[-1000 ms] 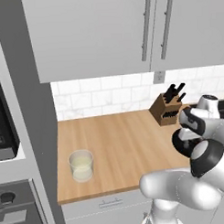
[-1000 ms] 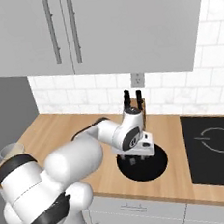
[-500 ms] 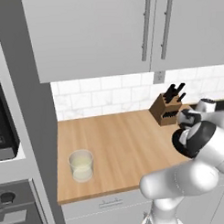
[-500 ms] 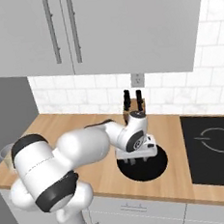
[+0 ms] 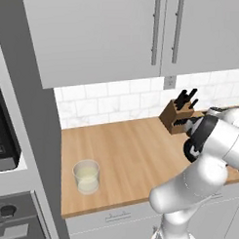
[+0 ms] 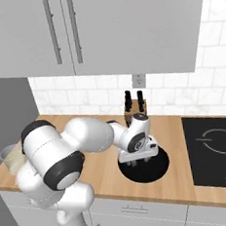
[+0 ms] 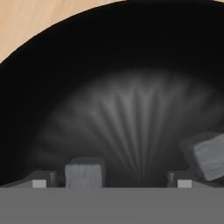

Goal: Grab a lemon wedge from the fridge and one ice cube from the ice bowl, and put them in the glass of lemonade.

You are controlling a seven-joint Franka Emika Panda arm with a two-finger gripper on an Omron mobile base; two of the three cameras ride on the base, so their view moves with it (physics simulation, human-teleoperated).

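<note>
No brand, label or readable writing appeared anywhere; the only markings were a curved white ring symbol and a small white icon on the black cooktop (image 6: 213,147), right of the black bowl (image 6: 144,166) in the right base view. Taking that bowl as the landmark: it sat on the wooden counter (image 5: 132,155), and the gripper (image 6: 135,162) hung directly over its middle with its jaws spread wide and nothing between them. The hand view looked straight down into the bowl (image 7: 131,96), a dark ribbed interior with one grey cube (image 7: 85,173) at the lower left and another (image 7: 208,155) at the lower right, which neither base view revealed. The knife block (image 6: 133,110) stood just behind the bowl against the white tiled wall. The glass of lemonade (image 5: 87,177) stood well to the left of the bowl near the counter's front edge; the left base view showed it whole with its pale yellow liquid, while in the right base view it was a sliver (image 6: 9,156) behind the arm's shoulder. The left base view also showed the black oven (image 5: 5,145) further left, beyond the counter's end. Grey wall cabinets (image 6: 77,30) hung above.
</note>
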